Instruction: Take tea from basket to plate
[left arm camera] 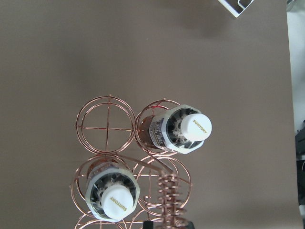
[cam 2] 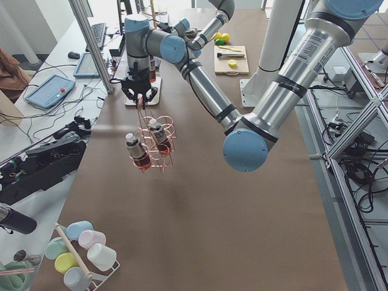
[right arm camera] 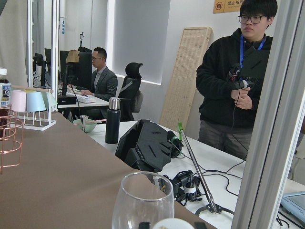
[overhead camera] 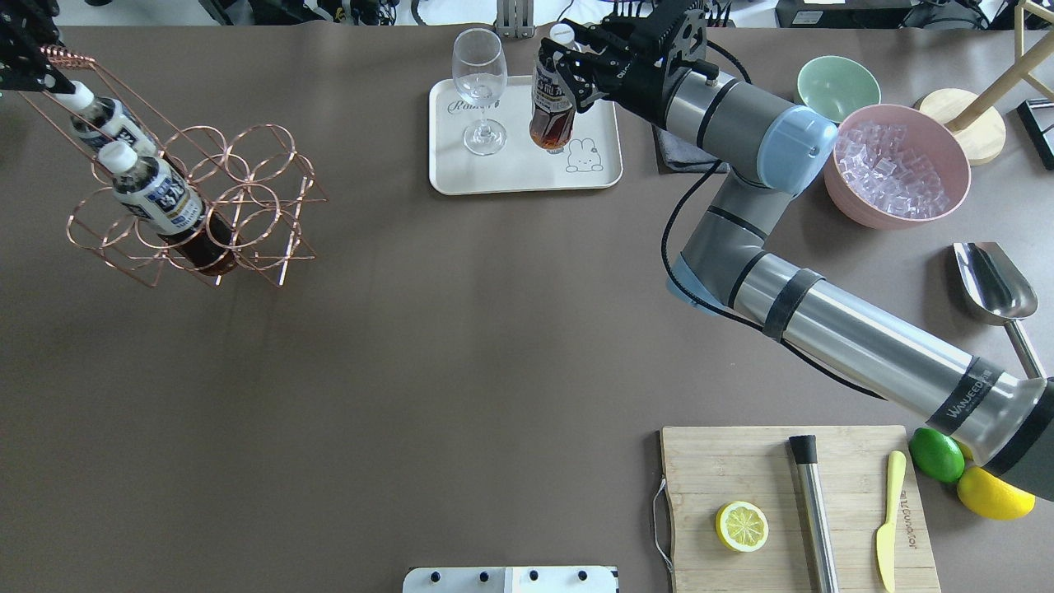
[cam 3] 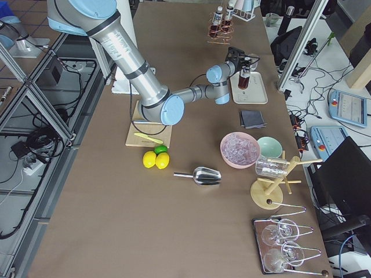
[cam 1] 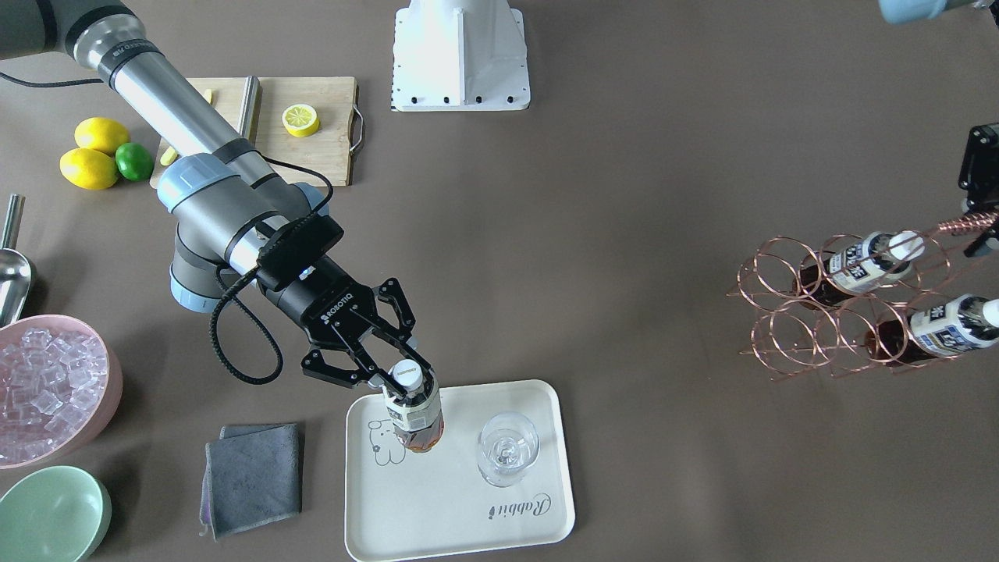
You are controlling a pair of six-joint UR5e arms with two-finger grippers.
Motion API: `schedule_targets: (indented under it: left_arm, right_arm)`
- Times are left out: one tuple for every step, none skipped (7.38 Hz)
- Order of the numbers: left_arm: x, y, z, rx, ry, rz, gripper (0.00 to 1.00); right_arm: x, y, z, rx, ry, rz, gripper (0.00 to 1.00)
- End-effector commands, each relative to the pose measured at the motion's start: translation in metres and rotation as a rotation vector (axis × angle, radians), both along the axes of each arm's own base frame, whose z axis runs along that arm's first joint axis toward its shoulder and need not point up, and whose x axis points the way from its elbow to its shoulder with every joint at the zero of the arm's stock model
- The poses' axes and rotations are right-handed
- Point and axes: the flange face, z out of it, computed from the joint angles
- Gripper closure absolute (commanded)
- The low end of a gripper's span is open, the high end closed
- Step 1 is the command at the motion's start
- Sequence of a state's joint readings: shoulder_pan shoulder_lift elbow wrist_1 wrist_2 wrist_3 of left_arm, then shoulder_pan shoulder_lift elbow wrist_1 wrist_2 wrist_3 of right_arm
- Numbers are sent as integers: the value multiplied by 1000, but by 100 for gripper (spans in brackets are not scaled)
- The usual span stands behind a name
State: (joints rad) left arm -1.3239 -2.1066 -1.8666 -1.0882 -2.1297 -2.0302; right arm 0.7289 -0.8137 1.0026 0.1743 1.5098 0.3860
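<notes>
Tea bottle (cam 1: 414, 410) is at the plate (cam 1: 499, 523), leaning slightly, its base over the end with the bear drawing (cam 1: 386, 443); whether the base rests on the plate or hangs just above it cannot be told. Right hand (cam 1: 402, 373) is clamped on the bottle at the white cap and neck, one finger on each side. Clear stemmed glass (cam 1: 508, 449) stands upright on the same plate just beside the bottle, not touching it. Folded grey cloth (cam 1: 254, 476) lies on the counter (cam 1: 585, 273) near the plate's bear end, with a mint bowl (cam 1: 51, 515) and a pink bowl of ice (cam 1: 47, 390) further out. Basket (cam 1: 788, 312) hangs in the air well apart over the other end of the counter, looks tilted, and carries two more bottles (cam 1: 866, 261) (cam 1: 944, 328) in separate rings. Left hand (overhead camera: 37, 70) is at the top of the basket's coiled wire handle and looks closed on it. Cutting board (cam 1: 312, 148) with a lemon half (cam 1: 300, 119) lies on the robot's side of the counter.
</notes>
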Motion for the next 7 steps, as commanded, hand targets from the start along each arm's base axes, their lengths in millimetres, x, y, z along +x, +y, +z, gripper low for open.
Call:
schedule_targets:
  left_arm:
    - [-62,-67,103,12,-8,-67,100]
    - [-78,-84,132,19,-22,-51,100]
    - [-98,-106,144,12,-26,-72,100]
    - [-105,-112,161,22,-34,-58,100]
    - [-117,-118,182,34,-39,-55,100]
    - [-123,-121,192,38,-39,-61,100]
    - [-125,-123,200,46,-41,-58,100]
  right_arm:
    - [-11,6,23,27,38,5,100]
    - [-12,8,29,35,27,5,100]
    - [-12,11,34,38,19,8,100]
    - [-12,12,34,38,15,9,100]
    - [-11,12,34,40,13,9,100]
    - [-6,8,32,41,12,18,80]
    - [-3,6,30,42,10,21,52]
